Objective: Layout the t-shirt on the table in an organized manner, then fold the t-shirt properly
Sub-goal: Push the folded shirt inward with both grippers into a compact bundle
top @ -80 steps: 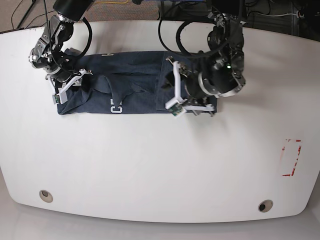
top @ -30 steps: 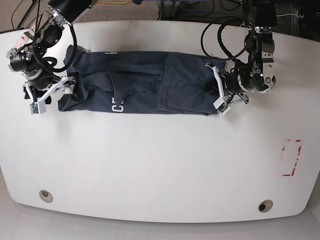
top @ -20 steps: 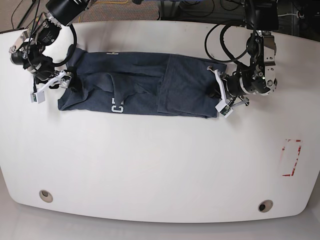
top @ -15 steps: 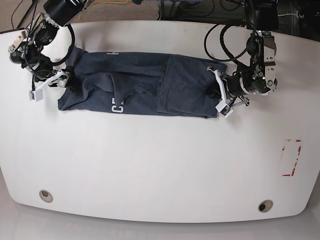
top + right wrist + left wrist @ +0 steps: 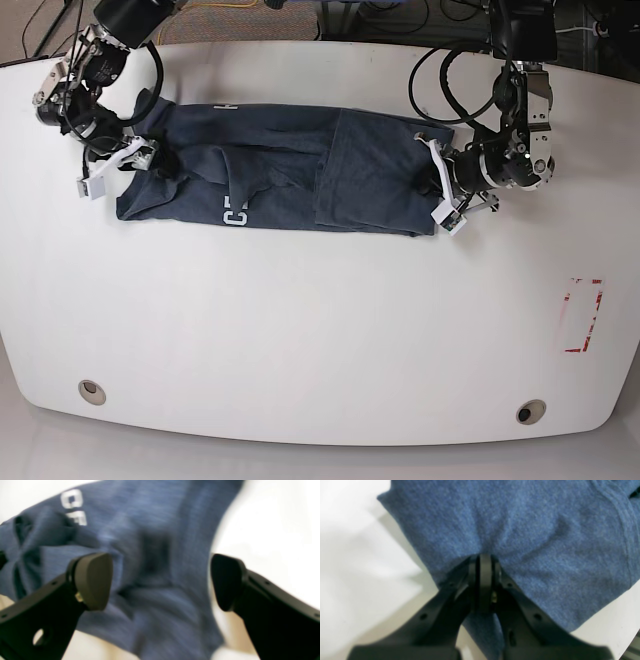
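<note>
Base view: right gripper (image 5: 118,168) still over t-shirt's end, jaws wide; left gripper (image 5: 440,195) lowered and shut, clamping t-shirt edge.

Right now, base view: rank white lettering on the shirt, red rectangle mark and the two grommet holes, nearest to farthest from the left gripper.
From the left gripper, shut on the t-shirt hem:
1. Red rectangle mark, table's right side.
2. White lettering, shirt's front edge, about as near; too close to call.
3. Right grommet hole, front edge.
4. Left grommet hole, farthest.

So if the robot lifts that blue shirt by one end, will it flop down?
Probably. The dark blue cotton t-shirt already lies in soft creases, so it likely droops. It bunches where the left gripper pinches it, so it seems floppy and light.
</note>
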Motion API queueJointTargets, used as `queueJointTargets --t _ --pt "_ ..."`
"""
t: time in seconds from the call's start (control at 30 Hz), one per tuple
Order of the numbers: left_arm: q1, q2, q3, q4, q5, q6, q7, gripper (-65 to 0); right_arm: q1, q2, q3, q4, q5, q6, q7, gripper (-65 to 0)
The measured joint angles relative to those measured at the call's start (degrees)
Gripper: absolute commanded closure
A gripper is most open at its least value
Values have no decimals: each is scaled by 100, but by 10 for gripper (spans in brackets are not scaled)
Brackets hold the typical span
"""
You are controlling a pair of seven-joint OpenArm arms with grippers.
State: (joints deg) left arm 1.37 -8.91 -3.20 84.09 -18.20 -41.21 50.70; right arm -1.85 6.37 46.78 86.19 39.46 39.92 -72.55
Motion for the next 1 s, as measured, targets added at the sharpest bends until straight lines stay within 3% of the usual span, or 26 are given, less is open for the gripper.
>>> queueJointTargets --t 0.43,0.5,0.73,0.87,1.0 --pt "2 11 15 7 28 2 0 0 22 -382 -621 61 87 20 83 -563" --pt "0 13 17 7 28 2 2 0 20 -450 -695 70 85 20 162 -514" --pt "-24 13 24 0 31 2 22 0 2 -474 -981 50 -52 4 201 -212" --pt "-28 20 26 -7 31 2 22 0 -31 -461 -1010 52 -68 -4 199 -108" --pt "-90 105 118 -13 83 24 37 0 -79 -407 -1038 424 -175 -4 131 -46"
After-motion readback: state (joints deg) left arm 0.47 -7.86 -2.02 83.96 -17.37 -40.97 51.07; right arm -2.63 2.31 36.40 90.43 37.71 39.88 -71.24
